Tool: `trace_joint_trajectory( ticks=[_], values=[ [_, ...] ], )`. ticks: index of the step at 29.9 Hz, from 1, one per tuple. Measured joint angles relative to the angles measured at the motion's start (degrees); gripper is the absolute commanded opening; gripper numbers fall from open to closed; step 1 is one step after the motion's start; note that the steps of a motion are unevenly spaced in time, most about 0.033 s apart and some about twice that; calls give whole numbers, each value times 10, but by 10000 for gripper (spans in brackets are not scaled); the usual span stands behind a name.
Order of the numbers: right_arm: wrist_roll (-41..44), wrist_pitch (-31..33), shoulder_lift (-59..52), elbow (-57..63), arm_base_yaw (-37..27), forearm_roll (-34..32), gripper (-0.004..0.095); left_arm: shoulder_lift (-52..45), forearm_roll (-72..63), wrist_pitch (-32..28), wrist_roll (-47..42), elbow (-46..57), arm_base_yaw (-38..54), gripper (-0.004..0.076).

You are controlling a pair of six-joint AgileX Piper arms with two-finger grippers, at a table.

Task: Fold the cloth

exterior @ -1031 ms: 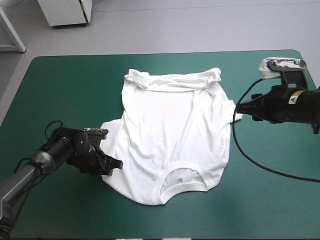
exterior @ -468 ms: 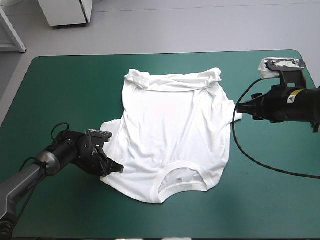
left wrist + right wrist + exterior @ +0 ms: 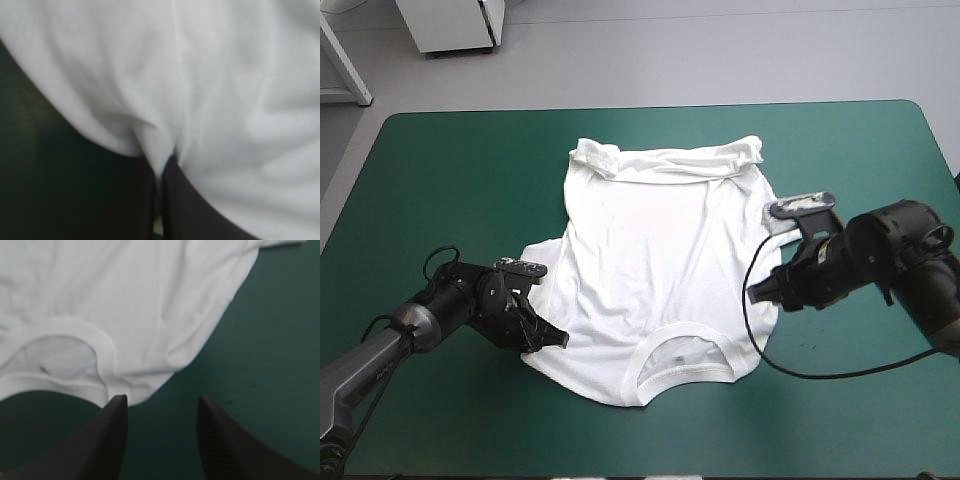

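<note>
T-shirt [image 3: 665,260] lies spread flat mid-table [image 3: 450,170], collar [image 3: 685,345] twd the near edge, hem [image 3: 670,157] rolled up in a thick ridge twd the far edge. My left gripper [image 3: 548,338] is low on the near-left part of the table, at the shirt's corner just below the sleeve [image 3: 542,255] on the left-edge side. Its fingers [image 3: 190,210] are pressed all but together w/ a pleat of white cloth pinched between them. In the left wrist view the cloth fills nearly everything ahead and hides the tips; only a dark wedge of teal-green cover [image 3: 55,180] shows beside it. My right gripper [image 3: 760,290] is on the shirt's other side, right-edge side of the table, nearer the near edge than the far one. Its fingers [image 3: 107,440] are spread apart w/ bare cover between them, holding nothing. Right wrist view: the shirt's rounded shoulder edge and collar band lie just ahead; one fingertip is right at the cloth's edge next to the collar, can't tell if touching; the other is over bare cover, apart from the shirt. In the high view my right wrist sits in front of the shirt's right-side sleeve, so most of it is hidden.
</note>
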Motion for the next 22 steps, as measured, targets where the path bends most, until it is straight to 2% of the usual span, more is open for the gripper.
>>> trace_joint_trajectory(
  ticks=[6,12,22],
  values=[
    [27,-3,15,79,60,-27,551,0,-4,-2,16,1,0,-9],
    [31,-29,63,106,76,-33,550,0,-6,-2,24,1,0,-9],
    [43,-121,156,116,77,-69,530,0,-6,-2,26,1,0,-9]
  ],
)
